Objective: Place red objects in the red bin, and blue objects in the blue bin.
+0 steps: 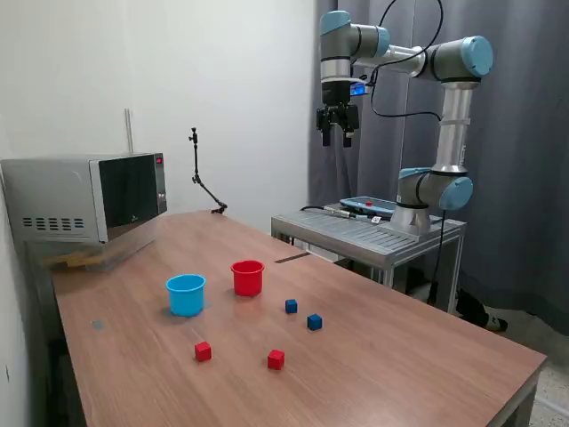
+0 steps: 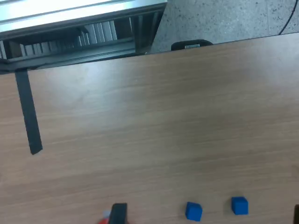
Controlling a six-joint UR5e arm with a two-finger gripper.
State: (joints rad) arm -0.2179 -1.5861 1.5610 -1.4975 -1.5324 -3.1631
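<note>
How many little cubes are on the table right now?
4, all on the table in front of the cups: two red cubes nearest the exterior camera, two blue cubes behind them toward the exterior view's right. The cups' insides are mostly hidden.

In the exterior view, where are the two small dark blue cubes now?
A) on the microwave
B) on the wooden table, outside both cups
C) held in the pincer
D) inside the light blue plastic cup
B: both small dark blue cubes rest on the wooden table, apart from the light blue plastic cup and the red plastic cup.
</note>
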